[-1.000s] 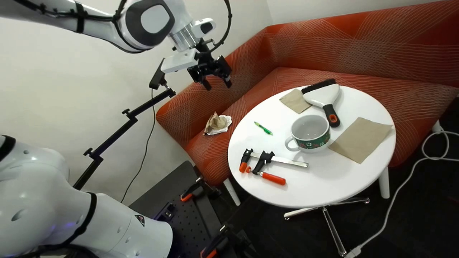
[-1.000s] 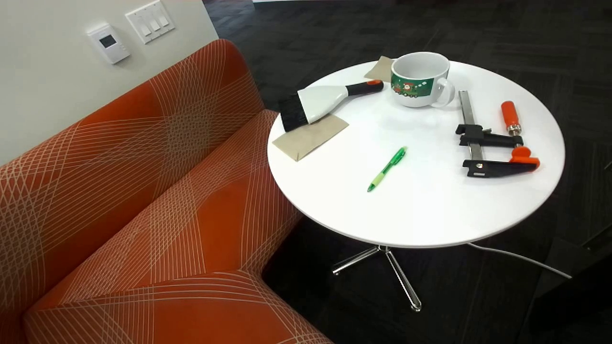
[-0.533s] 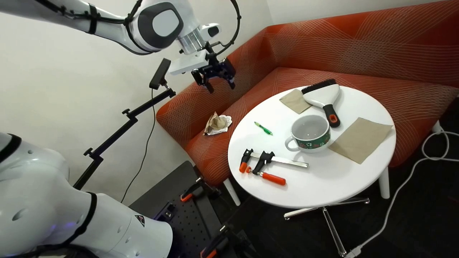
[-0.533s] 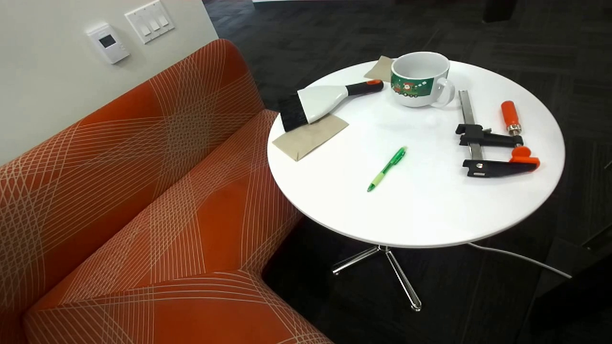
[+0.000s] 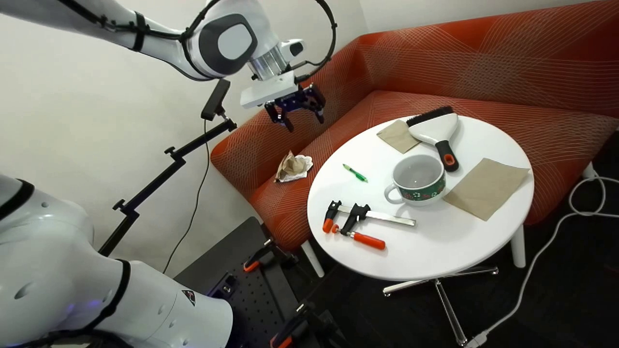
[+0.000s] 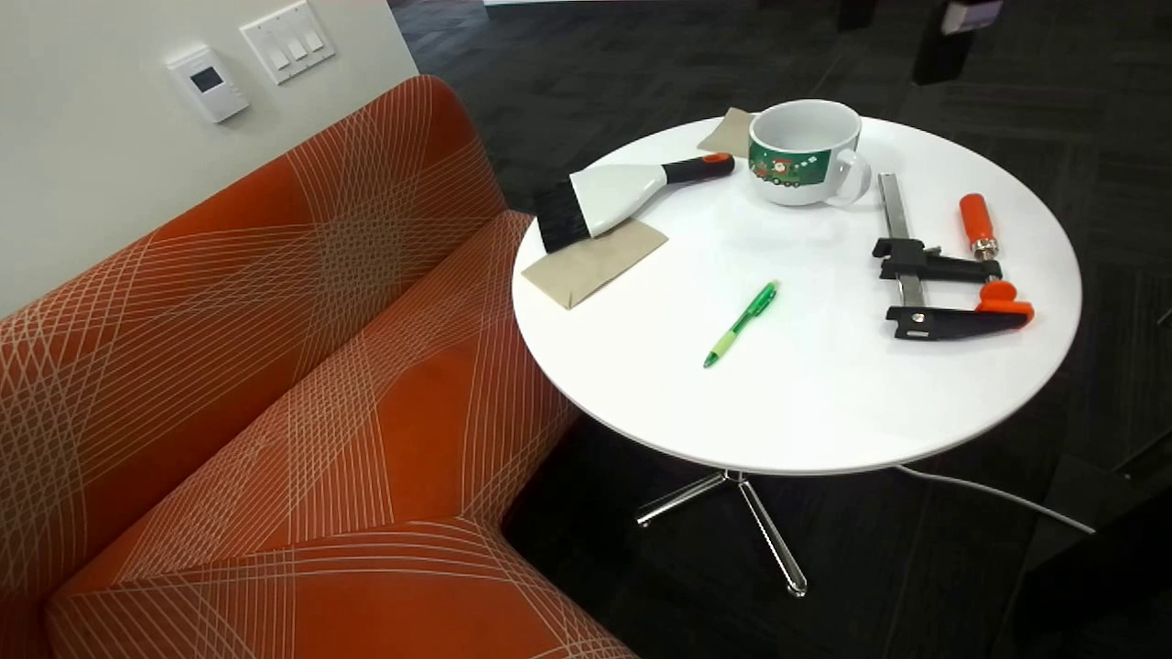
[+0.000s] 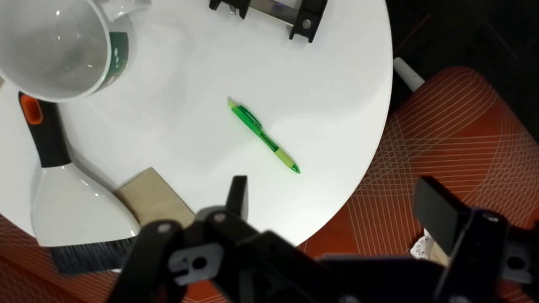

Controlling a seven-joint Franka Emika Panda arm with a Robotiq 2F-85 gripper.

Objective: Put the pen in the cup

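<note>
On the bench (image 7: 328, 101), well apart from the cup (image 6: 802, 151), the pen (image 7: 268, 139) lies flat, nothing touching it. Fingers (image 7: 436, 210) spread wide, nothing between them, well above the bench; wrist view has the pen ahead of the gap, one finger seen against the couch (image 7: 421, 139). Approach phase, I'd say. I'd centre over the barrel, twist so the fingers close across it (it's slanted to the closing line), drop straight, pinch mid-length. It's thin, will likely roll if one side touches first. Cup is upright, mouth wide, so release should be forgiving. Around it: bar clamp (image 6: 905, 259) near the cup's handle, brush (image 7: 80, 210) close by, its head partly over brown paper (image 7: 153, 198); can't tell if brush handle and cup touch. Drop looks unblocked; on the carry I need height over the rim.
</note>
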